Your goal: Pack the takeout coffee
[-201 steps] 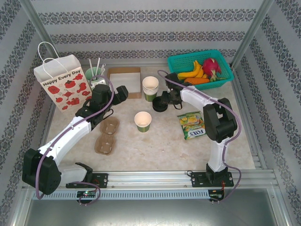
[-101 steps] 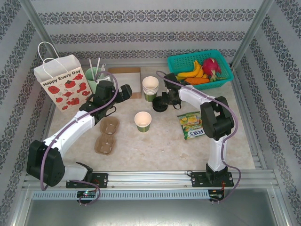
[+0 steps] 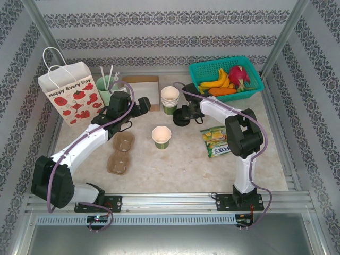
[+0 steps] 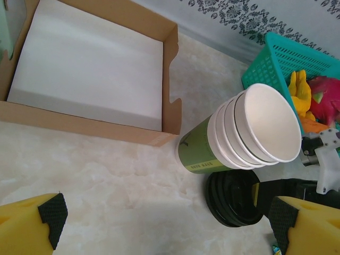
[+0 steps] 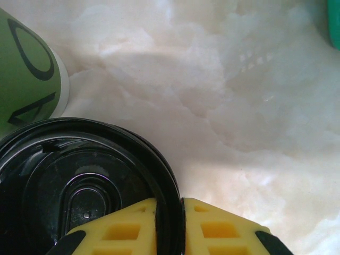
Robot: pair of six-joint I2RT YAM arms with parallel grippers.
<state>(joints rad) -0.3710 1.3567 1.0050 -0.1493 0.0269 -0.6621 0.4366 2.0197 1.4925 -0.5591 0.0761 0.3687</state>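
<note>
Catches the right gripper (image 5: 169, 226) clenched on the rim of a round black plastic lid (image 5: 90, 180), with one yellow pad inside the edge and one outside. Puts that lid low on the pale marble-look tabletop (image 3: 175, 170), just right of a stack of lidless dark green paper cups (image 3: 170, 98) and slightly nearer the arm bases; cannot tell whether lid and stack touch. Shows the small dark green paper cup (image 3: 161, 136) with its cream inside standing upright and uncovered, near the stack on the side of the arm bases, apart from both grippers. Finds the left gripper (image 4: 167, 212) released, jaws spread wide and grasping nothing, hovering over bare tabletop just left of the stack. Places a shallow brown cardboard box with a white floor (image 3: 141, 90) left of the stack, with its near corner just beside the bottom cup. Sets a pale mint-green holder with straws (image 3: 106, 83) farther left of the stack, and a white paper gift bag printed with red flowers (image 3: 71, 95) beyond it. Frames a teal plastic basket of fruit (image 3: 249, 85) right of the stack toward the back wall, a yellow-green snack packet (image 3: 217, 141) right of the stack and nearer the arm bases, and a brown pulp cup carrier (image 3: 121, 154) left of the stack, well toward the arm bases.
</note>
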